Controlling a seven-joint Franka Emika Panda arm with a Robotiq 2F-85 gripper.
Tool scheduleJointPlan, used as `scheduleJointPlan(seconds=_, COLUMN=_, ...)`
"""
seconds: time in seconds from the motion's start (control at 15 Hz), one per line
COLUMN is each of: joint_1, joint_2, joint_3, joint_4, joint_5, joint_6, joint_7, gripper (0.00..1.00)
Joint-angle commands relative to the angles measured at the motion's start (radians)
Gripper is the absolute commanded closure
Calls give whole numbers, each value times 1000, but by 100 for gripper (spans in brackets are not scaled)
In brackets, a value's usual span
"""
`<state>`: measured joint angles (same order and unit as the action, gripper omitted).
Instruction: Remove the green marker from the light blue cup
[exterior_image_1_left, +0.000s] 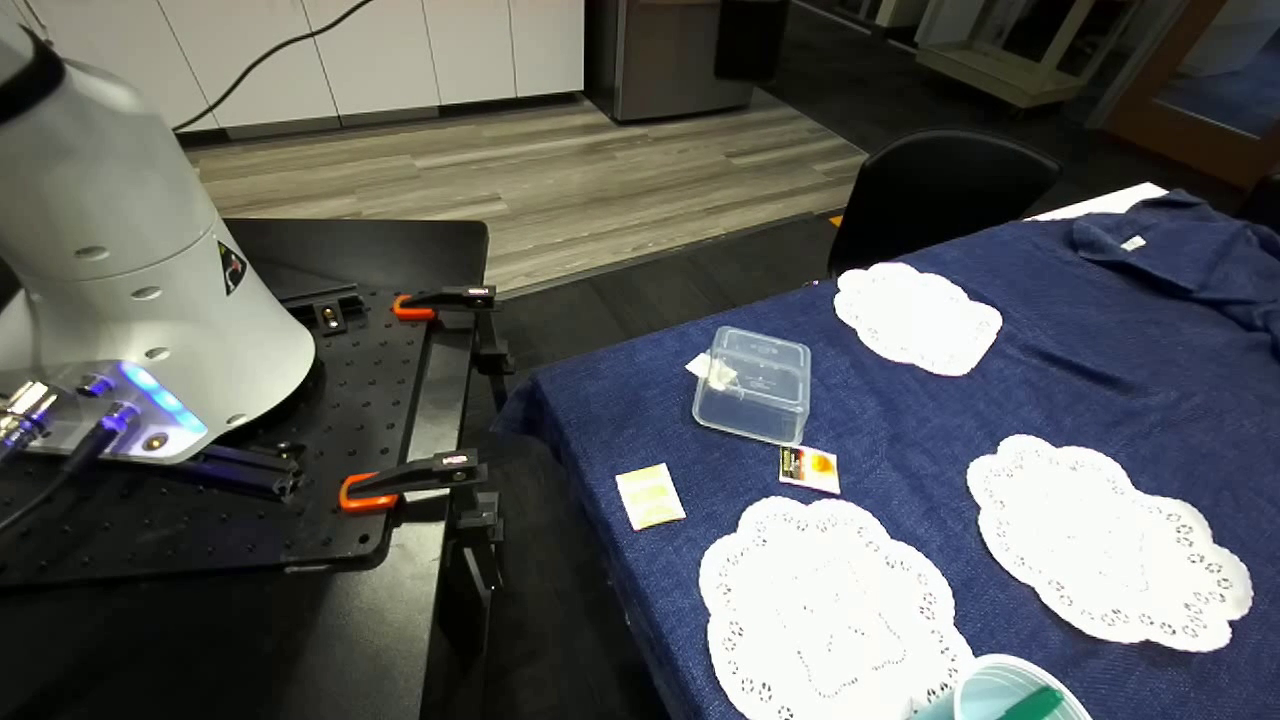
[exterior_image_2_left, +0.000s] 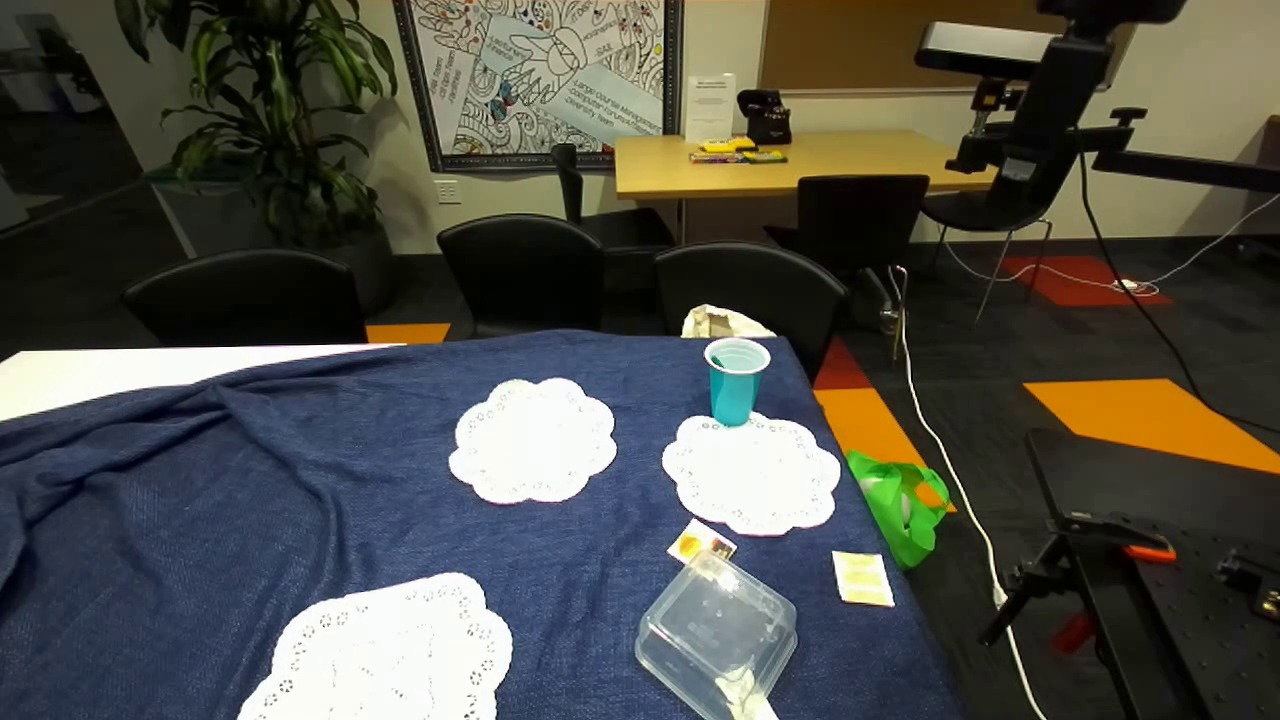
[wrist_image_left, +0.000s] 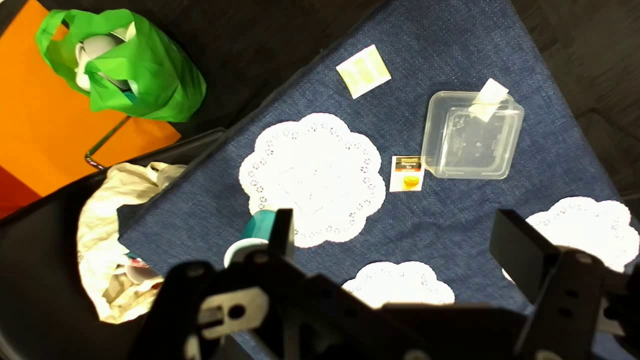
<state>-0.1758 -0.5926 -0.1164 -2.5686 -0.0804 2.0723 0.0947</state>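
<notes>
The gripper (wrist_image_left: 397, 235) gapes, empty. In an exterior view the cup (exterior_image_2_left: 735, 396) stands at the right doily's (exterior_image_2_left: 752, 480) far edge; the marker (exterior_image_1_left: 1033, 704) inside perhaps barely tops the rim, so low-reaching fingers could tip the cup.

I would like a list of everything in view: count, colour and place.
cloth: one, dark blue, over the white table
doilies: three, white, on the cloth
cup: one, light blue, at a doily's edge
marker: one, green, inside the cup
box: one, clear, on the cloth
packets: two, yellowish and multicoloured, on the cloth
scrap: one, whitish, at the box's edge
bag: one, green, beside the table
fabric: one, cream, beside the table
chairs: several, black, background
second table: one, yellow, background
plant: one, green, background
clamps: two, orange and black, on the stand
arm: one, white, on the stand
tool: one, black, wrist view
</notes>
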Motion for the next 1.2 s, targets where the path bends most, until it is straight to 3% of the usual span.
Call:
scheduleJointPlan(seconds=0.0, joint_1=-23, joint_2=96, joint_3=-26, joint_4=134, joint_5=-50, joint_6=-91, joint_7=-72, gripper=0)
scheduleJointPlan(seconds=0.33, joint_1=-9, joint_2=211, joint_3=-9, joint_4=236, joint_5=-184, joint_6=-49, joint_7=-143, gripper=0)
scheduleJointPlan(seconds=0.73, joint_1=-23, joint_2=340, joint_3=-19, joint_4=296, joint_5=-364, joint_6=111, joint_7=-134, gripper=0)
scheduleJointPlan(seconds=1.13, joint_1=-15, joint_2=462, joint_3=-48, joint_4=297, joint_5=-359, joint_6=300, joint_7=-164, gripper=0)
